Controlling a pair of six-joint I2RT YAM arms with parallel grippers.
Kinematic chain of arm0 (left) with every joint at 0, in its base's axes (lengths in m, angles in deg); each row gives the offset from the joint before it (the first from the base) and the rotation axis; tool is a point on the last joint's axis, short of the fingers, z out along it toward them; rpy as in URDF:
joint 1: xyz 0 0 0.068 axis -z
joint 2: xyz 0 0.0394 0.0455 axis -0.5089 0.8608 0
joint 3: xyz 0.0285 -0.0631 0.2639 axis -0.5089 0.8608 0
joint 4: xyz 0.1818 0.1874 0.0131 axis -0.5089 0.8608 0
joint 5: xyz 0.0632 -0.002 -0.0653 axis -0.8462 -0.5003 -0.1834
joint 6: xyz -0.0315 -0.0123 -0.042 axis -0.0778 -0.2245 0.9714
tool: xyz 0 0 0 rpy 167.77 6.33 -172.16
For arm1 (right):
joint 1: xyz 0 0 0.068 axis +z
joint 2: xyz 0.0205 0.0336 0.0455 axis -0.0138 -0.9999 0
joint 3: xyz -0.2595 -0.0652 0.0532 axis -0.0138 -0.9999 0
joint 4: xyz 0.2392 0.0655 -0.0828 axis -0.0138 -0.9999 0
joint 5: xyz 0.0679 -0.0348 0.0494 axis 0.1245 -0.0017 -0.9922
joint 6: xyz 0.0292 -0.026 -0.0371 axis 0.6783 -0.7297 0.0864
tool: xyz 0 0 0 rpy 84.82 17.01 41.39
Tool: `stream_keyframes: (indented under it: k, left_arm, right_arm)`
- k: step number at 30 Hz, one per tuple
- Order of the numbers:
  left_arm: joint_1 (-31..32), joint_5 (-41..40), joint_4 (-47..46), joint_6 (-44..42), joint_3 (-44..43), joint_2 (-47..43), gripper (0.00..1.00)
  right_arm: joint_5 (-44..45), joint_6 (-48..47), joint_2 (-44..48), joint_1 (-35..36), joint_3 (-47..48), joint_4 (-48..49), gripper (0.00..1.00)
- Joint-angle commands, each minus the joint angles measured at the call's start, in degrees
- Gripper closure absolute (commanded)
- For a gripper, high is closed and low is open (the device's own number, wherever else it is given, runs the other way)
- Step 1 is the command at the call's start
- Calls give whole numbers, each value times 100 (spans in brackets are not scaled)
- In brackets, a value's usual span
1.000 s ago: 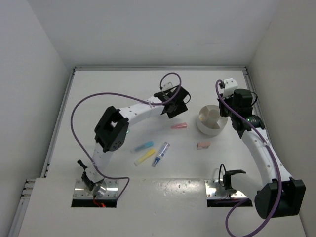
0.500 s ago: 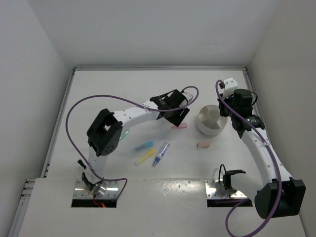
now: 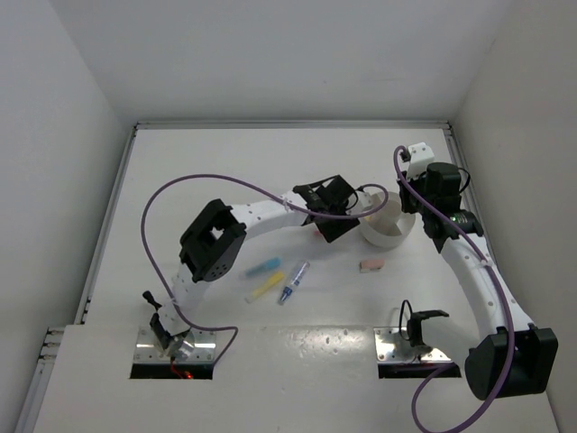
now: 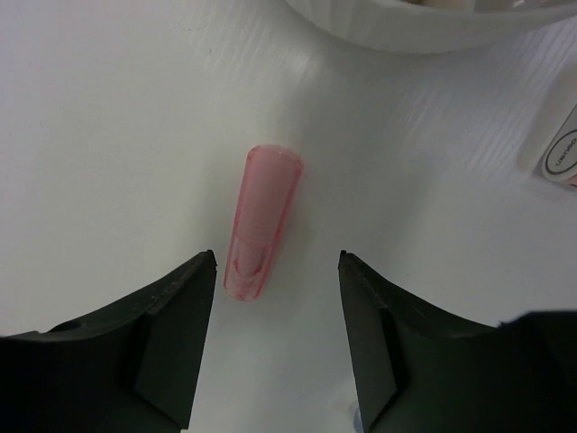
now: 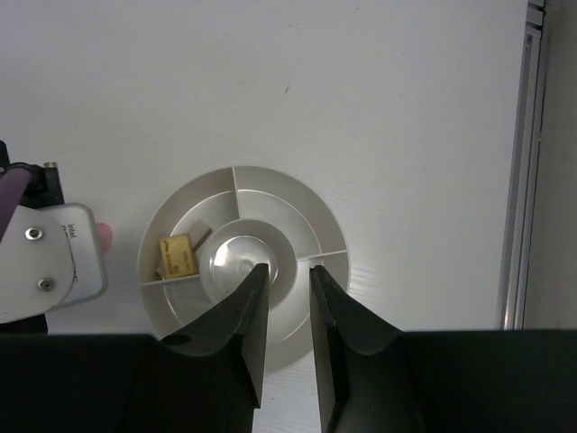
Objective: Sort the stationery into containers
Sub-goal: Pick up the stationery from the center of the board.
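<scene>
A pink highlighter (image 4: 261, 221) lies on the table just ahead of my left gripper (image 4: 278, 262), which is open and empty with one finger on each side of its near end. In the top view the left gripper (image 3: 329, 221) covers that pen, right beside the white divided bowl (image 3: 383, 239). My right gripper (image 5: 287, 268) hovers over the bowl (image 5: 270, 176), jaws narrowly apart and empty. A beige eraser (image 5: 178, 255) lies in a left compartment. Blue (image 3: 263, 268), yellow (image 3: 264, 287) and purple-blue (image 3: 293, 281) pens lie mid-table. A pink eraser (image 3: 371, 265) lies in front of the bowl.
Two square metal plates (image 3: 176, 347) (image 3: 410, 347) sit at the arm bases. White walls enclose the table on three sides. The left arm's purple cable (image 3: 158, 203) loops over the table's left part. A labelled block (image 4: 559, 149) shows at the left wrist view's right edge.
My left gripper has swung right and toward the near side, coming down over the pink highlighter beside the bowl. The right arm has not moved.
</scene>
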Motion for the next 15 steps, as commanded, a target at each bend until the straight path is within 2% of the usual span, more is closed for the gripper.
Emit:
stream_keyframes:
  k: [1, 8, 15]
  left_arm:
    - [17, 153, -155, -244, -327, 153, 38]
    - [-176, 337, -155, -244, -502, 391, 45]
    - [-360, 715, -225, -244, -503, 523, 45]
  right_arm:
    - [24, -19, 64, -32, 167, 157, 74]
    - [24, -19, 64, -32, 167, 157, 74]
    - [24, -19, 64, -32, 167, 157, 74]
